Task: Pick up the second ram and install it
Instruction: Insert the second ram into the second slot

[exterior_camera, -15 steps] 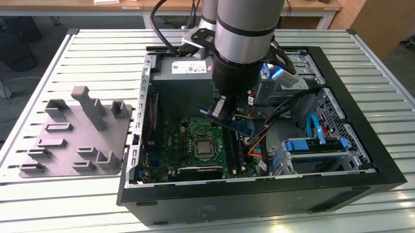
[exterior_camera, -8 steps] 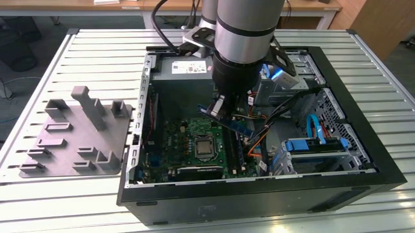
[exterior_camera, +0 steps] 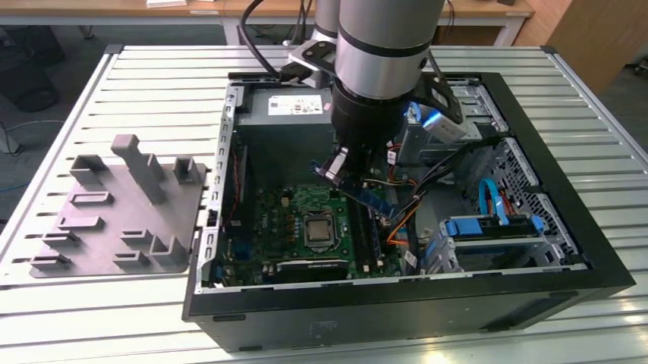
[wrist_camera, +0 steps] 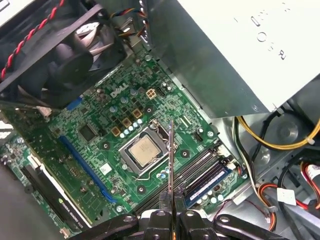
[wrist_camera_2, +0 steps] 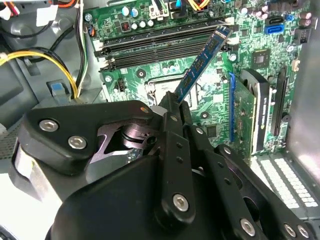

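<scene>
Your gripper (wrist_camera_2: 174, 104) has its fingers (wrist_camera_2: 171, 131) closed on the second ram (wrist_camera_2: 202, 60), held tilted above the motherboard (wrist_camera: 107, 107), seemingly just clear of its slots (wrist_camera_2: 160, 46).

The gripper (wrist_camera_2: 173, 103) takes up the foreground, its black linkages and bolt heads crowding the near half of the frame. Its fingers (wrist_camera_2: 183, 111) pinch one end of the ram (wrist_camera_2: 202, 60) at mid-frame. The ram is a thin blue stick that slants away over the green motherboard (wrist_camera_2: 250, 35). Its far corner reaches the long black slots (wrist_camera_2: 160, 42) and seems to hang just above them rather than sit in one. A blue slot (wrist_camera_2: 231, 100) and an upright card (wrist_camera_2: 260, 115) lie beside the ram. Yellow wires (wrist_camera_2: 35, 54) loop at the frame's edge, well apart from it
</scene>
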Controlling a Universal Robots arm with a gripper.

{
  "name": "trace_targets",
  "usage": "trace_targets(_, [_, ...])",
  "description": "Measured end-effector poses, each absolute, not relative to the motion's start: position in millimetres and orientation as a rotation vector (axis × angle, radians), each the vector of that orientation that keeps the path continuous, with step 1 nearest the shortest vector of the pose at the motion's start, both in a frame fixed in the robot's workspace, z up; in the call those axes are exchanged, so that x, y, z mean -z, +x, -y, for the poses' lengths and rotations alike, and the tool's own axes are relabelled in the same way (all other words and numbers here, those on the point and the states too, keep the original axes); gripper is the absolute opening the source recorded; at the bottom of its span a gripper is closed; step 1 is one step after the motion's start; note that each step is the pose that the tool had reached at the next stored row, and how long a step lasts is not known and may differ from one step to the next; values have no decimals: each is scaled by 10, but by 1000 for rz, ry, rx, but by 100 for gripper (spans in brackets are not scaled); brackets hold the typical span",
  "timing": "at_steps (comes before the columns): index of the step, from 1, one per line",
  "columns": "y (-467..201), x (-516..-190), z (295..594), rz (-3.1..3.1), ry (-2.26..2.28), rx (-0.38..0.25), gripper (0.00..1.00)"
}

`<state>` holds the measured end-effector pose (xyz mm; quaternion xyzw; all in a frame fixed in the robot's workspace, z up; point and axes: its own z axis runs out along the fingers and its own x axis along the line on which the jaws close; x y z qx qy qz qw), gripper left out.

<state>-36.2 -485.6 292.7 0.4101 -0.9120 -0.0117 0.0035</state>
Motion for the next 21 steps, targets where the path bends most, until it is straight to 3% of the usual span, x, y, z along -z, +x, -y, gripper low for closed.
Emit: trace_targets(21, [-362, -2925, 4857, 2973, 996, 32, 14])
